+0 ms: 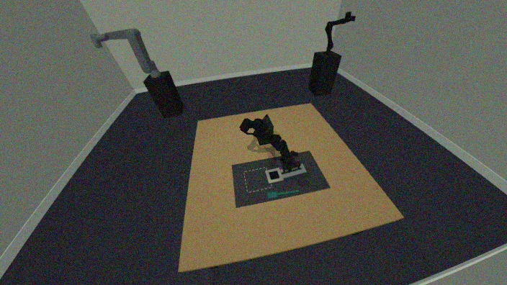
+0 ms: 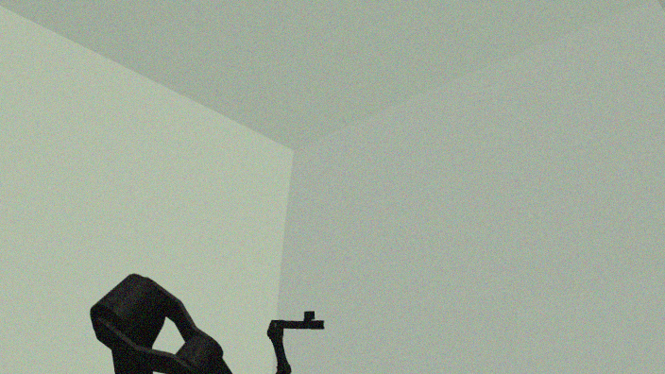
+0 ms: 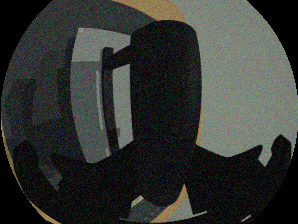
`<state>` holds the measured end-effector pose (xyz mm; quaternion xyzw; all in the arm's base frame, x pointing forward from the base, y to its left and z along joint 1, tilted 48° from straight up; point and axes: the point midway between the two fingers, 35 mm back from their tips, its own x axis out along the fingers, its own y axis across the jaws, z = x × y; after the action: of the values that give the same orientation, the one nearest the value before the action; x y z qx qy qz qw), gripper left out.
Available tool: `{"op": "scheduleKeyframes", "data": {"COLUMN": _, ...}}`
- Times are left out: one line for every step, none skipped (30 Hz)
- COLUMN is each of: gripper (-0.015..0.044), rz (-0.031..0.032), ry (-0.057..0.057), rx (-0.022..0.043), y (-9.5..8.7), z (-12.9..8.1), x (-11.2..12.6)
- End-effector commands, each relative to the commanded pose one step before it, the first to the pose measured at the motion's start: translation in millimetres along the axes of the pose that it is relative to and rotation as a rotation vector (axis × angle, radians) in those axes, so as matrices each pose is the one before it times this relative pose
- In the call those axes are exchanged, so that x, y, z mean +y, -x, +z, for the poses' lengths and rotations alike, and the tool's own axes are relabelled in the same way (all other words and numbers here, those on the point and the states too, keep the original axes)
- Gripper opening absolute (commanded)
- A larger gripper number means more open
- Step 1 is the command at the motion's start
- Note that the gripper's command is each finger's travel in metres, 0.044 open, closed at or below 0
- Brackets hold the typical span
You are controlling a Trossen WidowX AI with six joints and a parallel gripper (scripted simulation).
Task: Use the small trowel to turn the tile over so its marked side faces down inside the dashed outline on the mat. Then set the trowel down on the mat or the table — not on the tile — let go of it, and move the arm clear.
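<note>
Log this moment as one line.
hand: shut on trowel | tile: mark up, right of dashed outline | trowel: low beside tile

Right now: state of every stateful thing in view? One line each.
gripper: shut on the trowel, low over the mat.
trowel: held, lying flat, its tip at the tile's right edge.
tile: flat, dark mark facing up, just right of the outline.
dashed outline: nothing in it.
</note>
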<state>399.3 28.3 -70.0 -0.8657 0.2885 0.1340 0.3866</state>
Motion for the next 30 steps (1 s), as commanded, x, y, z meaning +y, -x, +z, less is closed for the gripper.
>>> {"op": "scheduleKeyframes", "data": {"gripper": 0.0, "rz": -0.00154, "ry": -0.0012, "rx": 0.00829, "y": 0.16, "z": -10.07, "x": -1.27}}
{"op": "scheduleKeyframes", "data": {"gripper": 0.0, "rz": -0.00008, "ry": 0.0001, "rx": 0.00012, "y": 0.15, "z": -1.32, "x": 0.0}}
{"op": "scheduleKeyframes", "data": {"gripper": 0.0, "rz": -0.00005, "ry": 0.0001, "rx": 0.00007, "y": 0.09, "z": -0.79, "x": 0.0}}
{"op": "scheduleKeyframes", "data": {"gripper": 0.0, "rz": -0.00002, "ry": 0.0, "rx": 0.00003, "y": 0.03, "z": -0.26, "x": 0.0}}
{"op": "scheduleKeyframes", "data": {"gripper": 0.0, "rz": -0.00004, "ry": 0.0038, "rx": 0.0032, "y": 0.28, "z": 0.4, "x": -0.36}}
{"op": "scheduleKeyframes", "data": {"gripper": 0.0, "rz": -0.00011, "ry": 0.0114, "rx": 0.0096, "y": 0.86, "z": 1.21, "x": -1.09}}
{"op": "scheduleKeyframes", "data": {"gripper": 0.0, "rz": -0.00018, "ry": 0.0141, "rx": 0.01187, "y": 1.04, "z": 1.18, "x": -1.33}}
{"op": "scheduleKeyframes", "data": {"gripper": 0.0, "rz": -0.00012, "ry": 0.0172, "rx": 0.01458, "y": 1.37, "z": 1.42, "x": -1.64}}
{"op": "scheduleKeyframes", "data": {"gripper": 0.0, "rz": -0.0001, "ry": 0.0171, "rx": 0.01456, "y": 2.25, "z": 0.73, "x": -2.68}}
{"op": "scheduleKeyframes", "data": {"gripper": 0.0, "rz": -0.00002, "ry": 0.0114, "rx": 0.00976, "y": 1.57, "z": 0.43, "x": -1.8}}
{"op": "scheduleKeyframes", "data": {"gripper": 0.0, "rz": 0.00001, "ry": 0.0008, "rx": 0.00064, "y": 0.96, "z": -0.45, "x": -1.2}}
{"op": "scheduleKeyframes", "data": {"gripper": 0.0, "rz": -0.00001, "ry": 0.0015, "rx": 0.00121, "y": 1.82, "z": -0.85, "x": -2.24}}
{"op": "scheduleKeyframes", "data": {"gripper": 0.0, "rz": 0.00001, "ry": 0.0004, "rx": 0.00037, "y": 1.96, "z": -1.3, "x": -2.44}}
{"op": "scheduleKeyframes", "data": {"gripper": 0.0, "rz": -0.00001, "ry": 0.0005, "rx": 0.00042, "y": 2.16, "z": -1.42, "x": -2.61}}
{"op": "scheduleKeyframes", "data": {"gripper": 0.0, "rz": 0.00001, "ry": 0.0001, "rx": 0.00009, "y": 2.13, "z": -1.85, "x": -2.64}}
{"op": "scheduleKeyframes", "data": {"gripper": 0.0, "rz": 0.0, "ry": 0.0001, "rx": 0.00009, "y": 1.88, "z": -1.62, "x": -2.25}}
{"op": "scheduleKeyframes", "data": {"gripper": 0.0, "rz": 0.00001, "ry": 0.0, "rx": 0.0, "y": 1.82, "z": -2.0, "x": -2.25}}
{"op": "scheduleKeyframes", "data": {"gripper": 0.0, "rz": 0.00001, "ry": 0.0, "rx": 0.0, "y": 1.78, "z": -1.94, "x": -2.13}}
{"op": "scheduleKeyframes", "data": {"gripper": 0.0, "rz": 0.00002, "ry": 0.0, "rx": -0.00002, "y": 1.76, "z": -2.4, "x": -2.19}}
{"op": "scheduleKeyframes", "data": {"gripper": 0.0, "rz": 0.00002, "ry": 0.0, "rx": -0.00002, "y": 1.61, "z": -2.16, "x": -1.92}}
{"op": "scheduleKeyframes", "data": {"gripper": 0.0, "rz": 0.00002, "ry": 0.0, "rx": -0.00001, "y": 1.54, "z": -2.58, "x": -1.92}}
{"op": "scheduleKeyframes", "data": {"gripper": 0.0, "rz": 0.00002, "ry": 0.0, "rx": -0.00001, "y": 1.47, "z": -2.43, "x": -1.75}}
{"op": "scheduleKeyframes", "data": {"gripper": 0.0, "rz": 0.00003, "ry": 0.0, "rx": 0.0, "y": 1.39, "z": -2.88, "x": -1.74}}
{"op": "scheduleKeyframes", "data": {"gripper": 0.0, "rz": 0.00003, "ry": 0.0, "rx": 0.0, "y": 1.29, "z": -2.63, "x": -1.54}}
{"op": "scheduleKeyframes", "data": {"gripper": 0.0, "rz": 0.00003, "ry": 0.0001, "rx": 0.00001, "y": 1.18, "z": -3.04, "x": -1.48}}
{"op": "scheduleKeyframes", "data": {"gripper": 0.0, "rz": 0.00003, "ry": 0.0001, "rx": 0.00001, "y": 1.12, "z": -2.84, "x": -1.34}}
{"op": "scheduleKeyframes", "data": {"gripper": 0.0, "rz": 0.00004, "ry": 0.0001, "rx": 0.00002, "y": 0.98, "z": -3.24, "x": -1.25}}
{"op": "scheduleKeyframes", "data": {"gripper": 0.0, "rz": 0.00003, "ry": 0.0001, "rx": 0.00002, "y": 0.93, "z": -3.0, "x": -1.11}}
{"op": "scheduleKeyframes", "data": {"gripper": 0.0, "rz": 0.00004, "ry": 0.0001, "rx": 0.00003, "y": 0.76, "z": -3.34, "x": -0.97}}
{"op": "scheduleKeyframes", "data": {"gripper": 0.0, "rz": 0.00003, "ry": 0.0001, "rx": 0.00004, "y": 0.74, "z": -3.16, "x": -0.88}}
